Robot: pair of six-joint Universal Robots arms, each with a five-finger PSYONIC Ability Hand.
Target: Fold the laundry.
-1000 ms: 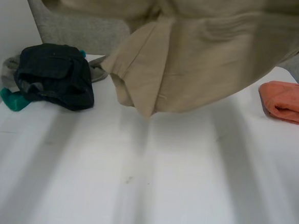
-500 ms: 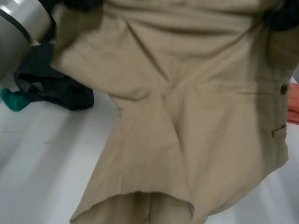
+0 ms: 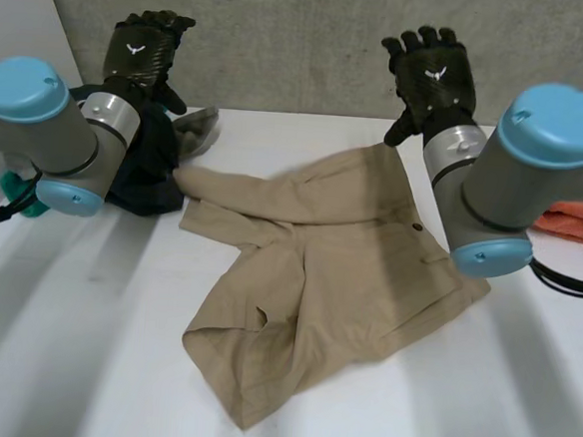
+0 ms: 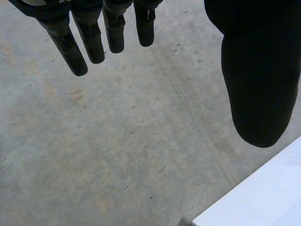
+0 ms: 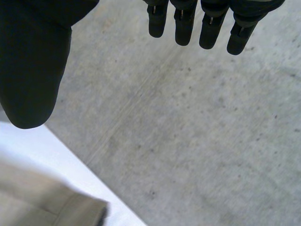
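Note:
A pair of tan shorts (image 3: pixel 317 280) lies rumpled in the middle of the white table (image 3: pixel 81 364), waistband toward the far edge, one leg folded toward me. My left hand (image 3: pixel 143 53) is raised above the table's far left, open, fingers (image 4: pixel 80 42) straight and holding nothing. My right hand (image 3: pixel 434 76) is raised over the far right of the shorts, open as well, with straight fingers (image 5: pixel 186 26) and thumb (image 5: pixel 33 70) spread. A corner of the shorts (image 5: pixel 42 205) shows below the right thumb.
A dark garment pile (image 3: pixel 145 168) with a grey cloth (image 3: pixel 198 130) and a teal piece (image 3: pixel 18 194) sits at the far left. An orange folded cloth (image 3: pixel 577 218) lies at the right edge. A grey concrete wall (image 3: pixel 304 39) stands behind the table.
Both hands have let go of the shorts, which dropped from hanging in front of the camera to lying on the table. The hands now stand open above the far edge.

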